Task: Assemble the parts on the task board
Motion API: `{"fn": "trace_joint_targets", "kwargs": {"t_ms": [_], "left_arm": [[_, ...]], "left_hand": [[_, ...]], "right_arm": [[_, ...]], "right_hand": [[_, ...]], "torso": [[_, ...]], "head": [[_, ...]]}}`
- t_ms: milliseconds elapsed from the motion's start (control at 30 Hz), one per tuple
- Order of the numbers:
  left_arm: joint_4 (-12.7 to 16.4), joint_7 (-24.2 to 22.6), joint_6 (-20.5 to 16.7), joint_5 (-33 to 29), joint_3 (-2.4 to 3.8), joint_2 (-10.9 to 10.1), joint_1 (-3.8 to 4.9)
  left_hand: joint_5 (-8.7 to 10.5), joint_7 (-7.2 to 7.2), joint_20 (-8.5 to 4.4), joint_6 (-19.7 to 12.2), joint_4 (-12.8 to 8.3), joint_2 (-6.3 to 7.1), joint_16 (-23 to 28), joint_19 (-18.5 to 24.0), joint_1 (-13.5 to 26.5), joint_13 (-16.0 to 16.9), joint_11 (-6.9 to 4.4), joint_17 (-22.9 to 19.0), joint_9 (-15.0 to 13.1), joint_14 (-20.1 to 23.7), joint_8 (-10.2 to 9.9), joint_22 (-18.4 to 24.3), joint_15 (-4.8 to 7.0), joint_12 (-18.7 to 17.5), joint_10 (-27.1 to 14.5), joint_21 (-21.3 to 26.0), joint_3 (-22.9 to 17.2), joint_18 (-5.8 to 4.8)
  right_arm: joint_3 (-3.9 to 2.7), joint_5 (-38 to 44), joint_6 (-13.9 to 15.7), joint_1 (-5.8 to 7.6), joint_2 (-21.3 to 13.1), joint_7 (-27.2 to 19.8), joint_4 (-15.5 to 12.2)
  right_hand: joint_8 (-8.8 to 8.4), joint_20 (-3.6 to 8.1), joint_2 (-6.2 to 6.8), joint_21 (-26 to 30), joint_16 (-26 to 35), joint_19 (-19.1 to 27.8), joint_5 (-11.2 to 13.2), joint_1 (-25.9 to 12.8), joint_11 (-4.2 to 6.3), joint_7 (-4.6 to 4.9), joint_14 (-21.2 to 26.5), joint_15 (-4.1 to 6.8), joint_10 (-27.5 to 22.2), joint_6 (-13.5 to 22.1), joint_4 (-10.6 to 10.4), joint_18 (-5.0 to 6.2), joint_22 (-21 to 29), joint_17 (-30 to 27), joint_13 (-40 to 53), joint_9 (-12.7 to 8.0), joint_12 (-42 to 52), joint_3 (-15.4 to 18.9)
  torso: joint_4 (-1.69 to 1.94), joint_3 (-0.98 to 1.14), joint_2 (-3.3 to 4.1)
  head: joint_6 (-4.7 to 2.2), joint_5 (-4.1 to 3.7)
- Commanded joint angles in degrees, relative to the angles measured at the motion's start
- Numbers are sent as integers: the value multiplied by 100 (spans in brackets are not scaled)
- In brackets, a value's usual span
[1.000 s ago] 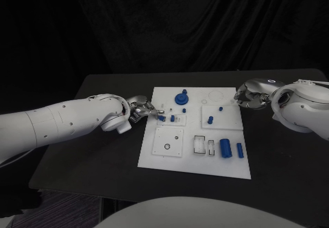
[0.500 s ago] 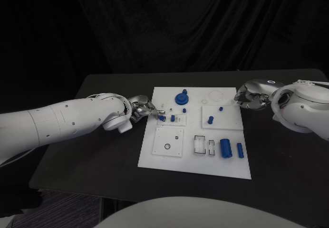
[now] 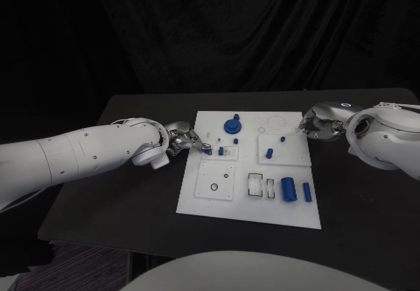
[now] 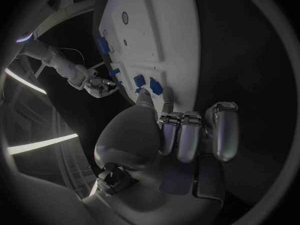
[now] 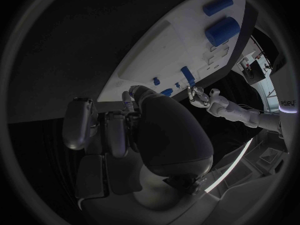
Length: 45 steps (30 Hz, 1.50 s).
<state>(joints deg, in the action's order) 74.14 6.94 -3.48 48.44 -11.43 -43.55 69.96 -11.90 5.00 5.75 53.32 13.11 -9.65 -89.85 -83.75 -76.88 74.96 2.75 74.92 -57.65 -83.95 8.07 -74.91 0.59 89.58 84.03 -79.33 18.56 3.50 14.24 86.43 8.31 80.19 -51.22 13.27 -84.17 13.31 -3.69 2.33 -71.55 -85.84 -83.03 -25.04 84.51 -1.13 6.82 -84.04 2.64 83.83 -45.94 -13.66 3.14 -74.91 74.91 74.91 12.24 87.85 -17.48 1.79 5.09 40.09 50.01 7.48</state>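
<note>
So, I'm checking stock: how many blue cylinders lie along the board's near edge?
2. A thick blue cylinder and a thinner blue cylinder lie side by side towards the near right corner of the task board. Nothing covers that edge, so none should be hidden.

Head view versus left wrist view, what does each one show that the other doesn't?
The head view alone shows the whole task board with its two blue cylinders near the front. The left wrist view alone shows the left hand from behind, fingers curled beside the board's edge. Both show the board, small blue parts and the right hand.
</note>
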Motion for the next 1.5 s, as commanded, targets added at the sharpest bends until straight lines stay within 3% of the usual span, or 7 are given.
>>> {"fn": "trace_joint_targets", "kwargs": {"t_ms": [33,333,867,967,1233,1500], "left_arm": [[11,244,352,229,-71,35,-84],[2,243,378,265,-71,48,-84],[-7,267,419,269,-71,44,-84],[-3,266,416,269,-71,35,-84],[29,147,276,269,-71,-19,-84],[61,-29,96,269,-71,-64,-84]], "left_hand": [[28,197,-11,-204,-62,-43,-15,7,-126,1464,-11,1508,2552,-605,-22,-1138,7,-21,532,18,-22,-70],[-39,194,-15,-210,-230,-71,-15,10,-312,1458,-16,1508,2532,-605,-1,-1134,12,-29,523,34,-153,-67],[-561,129,-53,-111,-508,-172,-15,23,-693,1455,-75,1508,2530,-605,48,-1130,57,-34,517,63,-562,-62],[-714,97,-80,-28,-637,-152,-15,22,-844,1457,-106,1508,2526,-605,85,-1131,87,-32,520,62,-742,-62],[-651,-30,-160,279,-823,-10,-15,4,-914,1474,-212,1508,2423,-605,277,-1139,173,-5,549,42,-1210,-67],[-693,-34,-191,285,-917,163,-15,-10,-850,1467,-230,1508,2351,-605,324,-1147,187,-17,537,22,-1722,-74]], "right_arm": [[-4,19,-55,-13,2,104,-4],[-4,19,-56,-13,6,105,-6],[-4,19,-47,-13,-10,103,-9],[-4,19,-44,-13,-13,102,-10],[-4,-84,-41,-13,-24,106,-10],[-4,-121,-52,-13,-29,118,-9]], "right_hand": [[24,8,5,31,31,49,-9,-75,10,-13,-468,2,252,-16,1,102,-949,1227,1135,-10,-30,-41],[25,9,6,35,38,50,-9,-77,10,-13,-466,2,247,-16,1,103,-948,1222,1130,-11,-34,-42],[26,9,6,50,43,56,-8,-80,11,-14,-464,2,241,-17,3,106,-943,1219,1125,-12,-38,-44],[28,10,6,64,52,61,-8,-85,12,-14,-461,3,233,-19,7,108,-940,1214,1117,-13,-43,-48],[29,10,6,75,52,66,-9,-86,12,-14,-460,3,236,-19,9,110,-936,1213,1120,-14,-41,-50],[29,11,6,87,59,71,-9,-86,12,-13,-458,3,228,-19,11,113,-933,1209,1113,-15,-46,-51]], "torso": [[2,1,2],[2,1,5],[-1,-1,0],[-4,-1,-2],[-2,-1,-2],[-2,-1,0]], "head": [[-1,-1],[-1,4],[-1,-1],[-1,6],[-1,1],[-1,1]]}}
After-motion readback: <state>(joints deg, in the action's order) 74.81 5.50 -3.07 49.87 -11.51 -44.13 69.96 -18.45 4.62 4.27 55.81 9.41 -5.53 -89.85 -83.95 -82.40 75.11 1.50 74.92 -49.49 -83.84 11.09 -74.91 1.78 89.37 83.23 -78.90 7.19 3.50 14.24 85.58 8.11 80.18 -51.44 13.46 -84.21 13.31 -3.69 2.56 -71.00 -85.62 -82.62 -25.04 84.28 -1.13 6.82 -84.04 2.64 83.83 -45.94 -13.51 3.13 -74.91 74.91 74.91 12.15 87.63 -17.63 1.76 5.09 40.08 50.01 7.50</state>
